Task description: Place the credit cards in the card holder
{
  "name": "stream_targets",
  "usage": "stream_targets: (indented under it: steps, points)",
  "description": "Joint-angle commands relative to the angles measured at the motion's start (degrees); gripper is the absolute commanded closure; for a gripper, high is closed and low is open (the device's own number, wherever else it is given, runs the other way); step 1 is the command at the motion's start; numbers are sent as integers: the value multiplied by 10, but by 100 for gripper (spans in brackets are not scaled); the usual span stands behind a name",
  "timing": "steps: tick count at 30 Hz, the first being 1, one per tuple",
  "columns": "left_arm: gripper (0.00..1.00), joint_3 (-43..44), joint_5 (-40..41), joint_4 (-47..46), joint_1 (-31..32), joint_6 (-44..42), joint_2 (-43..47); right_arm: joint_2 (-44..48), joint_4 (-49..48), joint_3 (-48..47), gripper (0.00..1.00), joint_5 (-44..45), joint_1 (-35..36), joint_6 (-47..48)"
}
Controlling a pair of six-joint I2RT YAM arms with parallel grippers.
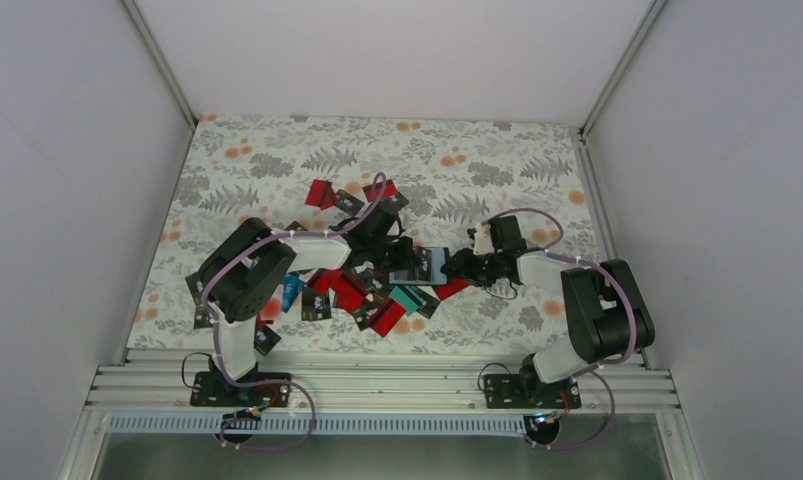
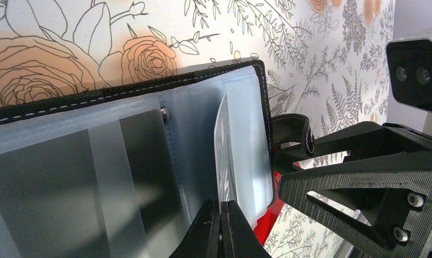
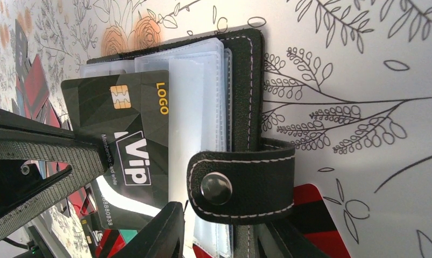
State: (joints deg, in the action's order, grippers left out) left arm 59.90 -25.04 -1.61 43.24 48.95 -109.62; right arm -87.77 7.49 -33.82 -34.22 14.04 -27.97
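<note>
We see the left gripper (image 2: 220, 228) at the bottom of its own view, its two dark fingertips pressed together on the lower end of a black card (image 3: 122, 134). From there the card shows only as a thin pale edge rising straight ahead. The right wrist view shows its face: a gold chip, "LOGO" in yellow and "Vip" in white.

Just beyond those fingertips lies the open card holder (image 3: 251, 80), its clear plastic sleeves (image 2: 95, 177) fanned out and filling the frame. The card's far end overlaps a sleeve; we cannot tell whether it is inside a pocket or only resting on top.

The right gripper (image 3: 224, 231) is cut off at the bottom of its view. Its fingers stand apart on either side of the holder's strap (image 3: 240, 183), whose metal snap (image 3: 216, 188) faces the camera. We cannot tell whether they press on the holder. A red card (image 3: 316, 215) peeks out beneath, to the right of the strap.

Farther out, the loose credit cards (image 1: 362, 295) lie heaped on the flowered tablecloth (image 3: 364, 80), under and on both sides of the left arm. Many are red, many black, and several are half hidden by it.
</note>
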Motion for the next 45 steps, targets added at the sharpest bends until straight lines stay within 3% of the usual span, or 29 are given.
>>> stream_targets:
  steps: [1, 36, 45]
  points:
    - [98, 9, 12, 34, 5, -2, -25, -10, 7, 2, 65, -16, 1, 4]
    - [97, 112, -34, 130, 13, -57, -119, -29, 20, -30, 66, -32, 1, 22]
    - [59, 134, 6, 183, 13, -84, -83, -24, 30, -33, 66, -21, 0, 23]
